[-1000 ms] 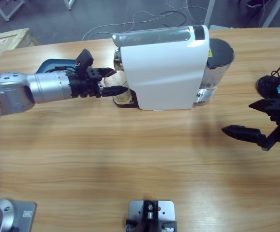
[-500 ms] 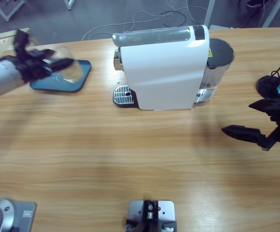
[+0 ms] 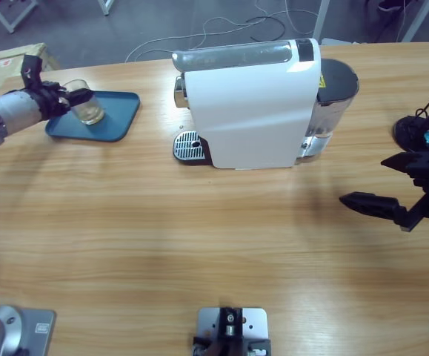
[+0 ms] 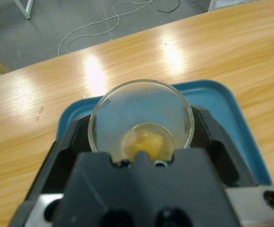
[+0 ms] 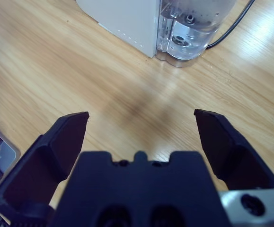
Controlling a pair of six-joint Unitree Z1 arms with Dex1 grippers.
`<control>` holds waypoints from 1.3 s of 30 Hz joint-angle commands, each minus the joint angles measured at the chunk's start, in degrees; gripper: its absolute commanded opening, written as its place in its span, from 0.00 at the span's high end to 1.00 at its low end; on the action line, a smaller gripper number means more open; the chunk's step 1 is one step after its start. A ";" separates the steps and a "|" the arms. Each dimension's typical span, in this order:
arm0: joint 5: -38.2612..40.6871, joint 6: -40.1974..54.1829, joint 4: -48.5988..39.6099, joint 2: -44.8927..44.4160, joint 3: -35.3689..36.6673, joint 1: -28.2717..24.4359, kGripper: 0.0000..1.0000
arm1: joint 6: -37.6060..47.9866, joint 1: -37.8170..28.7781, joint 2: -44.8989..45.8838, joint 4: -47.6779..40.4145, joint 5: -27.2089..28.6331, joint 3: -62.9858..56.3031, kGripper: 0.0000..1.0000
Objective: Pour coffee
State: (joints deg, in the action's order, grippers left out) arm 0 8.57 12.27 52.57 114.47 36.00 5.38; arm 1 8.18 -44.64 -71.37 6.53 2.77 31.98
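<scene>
My left gripper (image 3: 77, 102) is shut on a clear drinking glass (image 3: 90, 111) over the blue tray (image 3: 121, 119) at the table's far left. I cannot tell whether the glass touches the tray. The left wrist view looks into the glass (image 4: 141, 113), held between both black jaws, with a shallow layer of amber coffee (image 4: 146, 142) at its bottom and the tray (image 4: 231, 123) beneath. The white coffee machine (image 3: 251, 104) stands at the back centre, its drip grate (image 3: 188, 144) bare. My right gripper (image 3: 362, 179) hovers open at the right, nothing between its jaws (image 5: 140, 118).
The machine's clear water tank (image 5: 193, 28) and its dark-lidded end (image 3: 336, 81) face the right arm. A black cable (image 5: 241, 23) runs from it. A cardboard box (image 3: 10, 59) sits beyond the table's left corner. Bare wood lies in front of the machine.
My left gripper drew the glass off the machine's drip grate and carried it left to the blue tray, then settled lower over it. The right arm has not moved.
</scene>
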 commanded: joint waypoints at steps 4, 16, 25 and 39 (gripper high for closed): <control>-0.39 -0.23 -0.45 3.11 1.76 -0.74 0.33 | 0.61 -0.71 -3.36 -0.22 -0.66 -0.27 0.00; -0.66 -0.34 2.22 1.23 -3.38 -0.23 0.02 | 0.70 -0.71 -1.60 0.68 -0.58 -0.34 0.00; -5.45 -2.95 -8.52 -32.93 -12.08 2.76 0.02 | 0.95 -0.71 0.35 0.59 1.20 -0.60 0.00; -3.12 -12.01 -56.72 -59.36 -7.75 40.80 0.00 | -7.75 -0.71 13.57 7.96 9.44 -0.30 0.00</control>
State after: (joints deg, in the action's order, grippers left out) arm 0 0.91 1.37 1.33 58.54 30.84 35.79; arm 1 3.97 -44.87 -62.90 12.63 8.33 32.47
